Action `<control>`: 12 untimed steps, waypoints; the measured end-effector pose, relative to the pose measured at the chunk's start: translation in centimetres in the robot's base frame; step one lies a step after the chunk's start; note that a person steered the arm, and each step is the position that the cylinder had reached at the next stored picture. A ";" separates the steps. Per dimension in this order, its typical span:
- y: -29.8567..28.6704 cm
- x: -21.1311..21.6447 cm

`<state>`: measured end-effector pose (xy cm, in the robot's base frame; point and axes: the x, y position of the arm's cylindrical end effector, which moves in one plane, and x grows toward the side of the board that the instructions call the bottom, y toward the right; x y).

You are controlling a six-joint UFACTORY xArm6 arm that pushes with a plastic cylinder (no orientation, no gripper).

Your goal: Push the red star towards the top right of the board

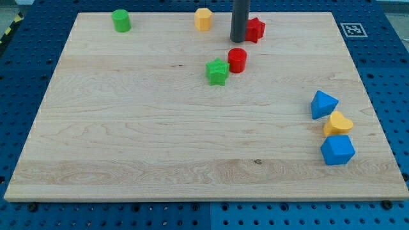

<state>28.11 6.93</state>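
Note:
The red star (256, 29) lies near the view's top edge of the wooden board (128, 128), right of the middle. My tip (239, 40) stands just to the star's left, touching or almost touching it; the dark rod hides the star's left side. A red cylinder (237, 60) stands a little below my tip.
A green star (217, 71) lies left of the red cylinder. A yellow block (203, 19) and a green cylinder (121, 20) stand along the top edge. At the view's right are a blue triangular block (323, 104), a yellow heart (337, 123) and a blue cube (337, 150).

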 end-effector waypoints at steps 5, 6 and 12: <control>0.7 -2.2; 2.1 -2.5; 7.5 0.1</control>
<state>28.16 14.42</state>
